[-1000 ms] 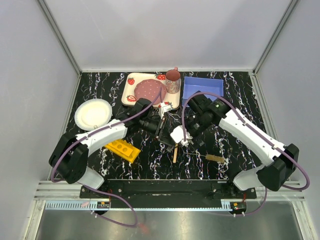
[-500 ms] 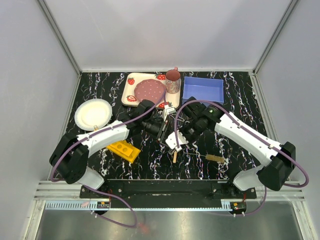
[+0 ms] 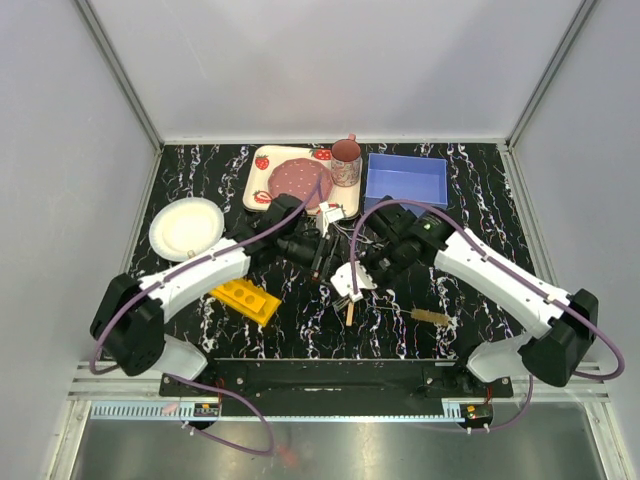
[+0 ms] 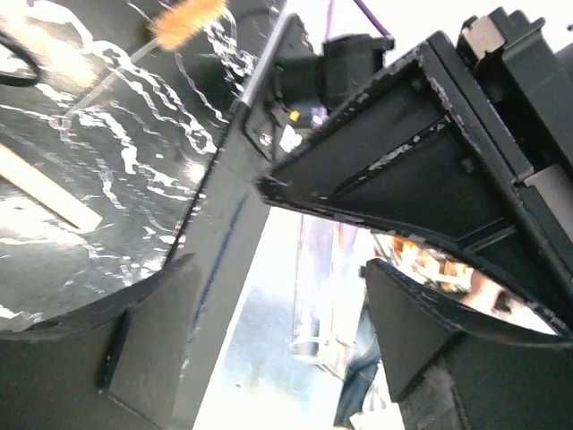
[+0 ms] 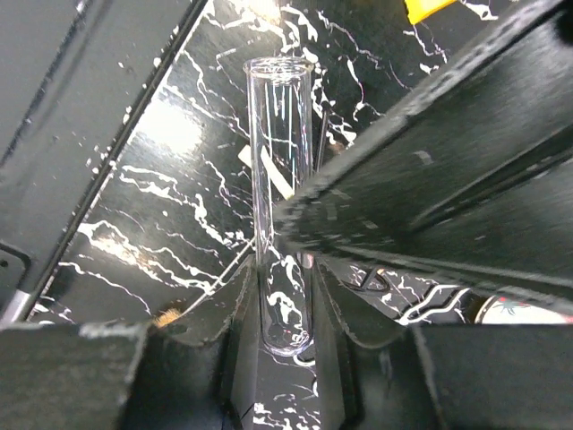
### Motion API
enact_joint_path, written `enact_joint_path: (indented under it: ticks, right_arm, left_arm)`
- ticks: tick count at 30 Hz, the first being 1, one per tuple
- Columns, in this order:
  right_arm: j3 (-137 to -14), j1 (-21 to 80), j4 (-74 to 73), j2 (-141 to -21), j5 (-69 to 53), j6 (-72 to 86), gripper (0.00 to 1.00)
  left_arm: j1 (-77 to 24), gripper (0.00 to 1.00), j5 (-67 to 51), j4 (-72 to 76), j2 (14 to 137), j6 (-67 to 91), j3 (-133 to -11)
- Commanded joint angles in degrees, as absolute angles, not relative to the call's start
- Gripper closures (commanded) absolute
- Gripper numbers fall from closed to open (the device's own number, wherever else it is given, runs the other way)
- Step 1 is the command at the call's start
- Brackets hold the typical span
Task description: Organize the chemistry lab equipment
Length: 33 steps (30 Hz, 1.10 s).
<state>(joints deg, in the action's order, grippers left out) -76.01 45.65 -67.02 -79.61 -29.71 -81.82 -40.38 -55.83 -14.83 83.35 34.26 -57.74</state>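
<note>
A clear glass tube (image 5: 279,134) stands between the fingers of my right gripper (image 5: 285,305), which is shut on its rounded lower end. In the top view my right gripper (image 3: 352,285) meets my left gripper (image 3: 322,255) over the table's middle. My left gripper (image 4: 286,305) is open, its jaws standing apart on either side of the blurred tube (image 4: 327,287). The yellow rack (image 3: 245,298) lies at the front left. The wooden stick (image 3: 350,310) and the tan-bristled brush (image 3: 430,317) lie on the table below the grippers.
The strawberry-print tray (image 3: 262,195) with a pink plate (image 3: 298,182) and a cup (image 3: 346,163) sits at the back. A blue bin (image 3: 405,180) is to its right. A round white plate (image 3: 187,228) lies at the left.
My right gripper came left to the tube and shut on it. My left gripper, shut on the tube before, has opened and let go.
</note>
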Motion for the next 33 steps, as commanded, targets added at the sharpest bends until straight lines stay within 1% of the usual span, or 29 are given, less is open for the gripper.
enact_joint_path:
  ticks: [1,5,6,8,9,10,11,12,13,19,22,24,26,32,33]
  right_arm:
    - [-75.0,45.6,-64.3,-75.9,-36.5,-73.6,0.8]
    - [-73.1,44.7,-60.3,-74.2,-41.6,-61.7,0.8]
    - [-71.9,44.6,-57.9,-73.5,-42.3,-59.5,0.8]
    - [-70.4,41.8,-54.2,-72.6,-46.0,-52.1,0.8]
    - [-69.1,40.5,-50.2,-71.8,-47.6,-49.3,0.8]
    - [-68.6,39.4,-48.3,-71.5,-50.3,-43.7,0.79]
    - [-68.1,37.3,-46.2,-71.1,-51.5,-41.0,0.79]
    - [-67.2,36.7,-42.7,-70.9,-52.7,-38.6,0.79]
    - [-66.9,35.9,-40.9,-70.8,-54.7,-33.6,0.79]
    - [-63.0,31.5,-25.8,-71.4,-61.1,-15.3,0.79]
    - [-60.4,31.0,-19.7,-71.8,-62.6,-9.3,0.79]
    - [-58.6,30.8,-16.1,-72.0,-62.9,-7.0,0.78]
    - [-57.7,30.7,-14.5,-72.2,-63.5,-4.8,0.78]
    - [-56.3,30.1,-11.9,-72.3,-63.6,-2.4,0.77]
    - [-56.2,29.9,-10.9,-72.4,-63.7,-2.1,0.78]
  left_arm:
    - [-37.8,0.19,-44.2,-19.4,75.5,32.0,-60.8]
    - [-36.3,0.07,-32.8,-19.6,66.2,33.0,-58.6]
    - [-36.0,0.02,-30.8,-17.3,64.3,33.7,-57.7]
    - [-35.1,0.01,-27.2,-11.2,57.9,38.6,-52.1]
    - [-34.8,0.01,-25.9,-4.3,55.8,41.0,-49.6]
    - [-34.5,0.01,-22.7,-1.4,52.2,45.6,-45.4]
    - [-34.5,0.01,-20.9,0.2,50.6,47.5,-43.5]
    - [-34.5,0.01,-19.8,4.9,49.1,49.0,-41.9]
    - [-34.5,0.01,-18.2,6.6,47.2,51.6,-39.2]
    - [-35.3,0.01,-17.6,20.5,46.7,63.3,-31.7]
    - [-38.9,0.01,-12.4,26.7,47.5,65.0,-30.1]
    - [-40.7,0.04,-10.2,30.6,48.3,65.0,-29.9]
    - [-42.3,0.05,-8.3,33.4,50.2,65.8,-30.0]
    - [-44.5,0.23,-5.5,34.8,53.3,65.7,-30.8]
    - [-44.9,0.28,-5.0,34.6,53.8,65.4,-31.0]
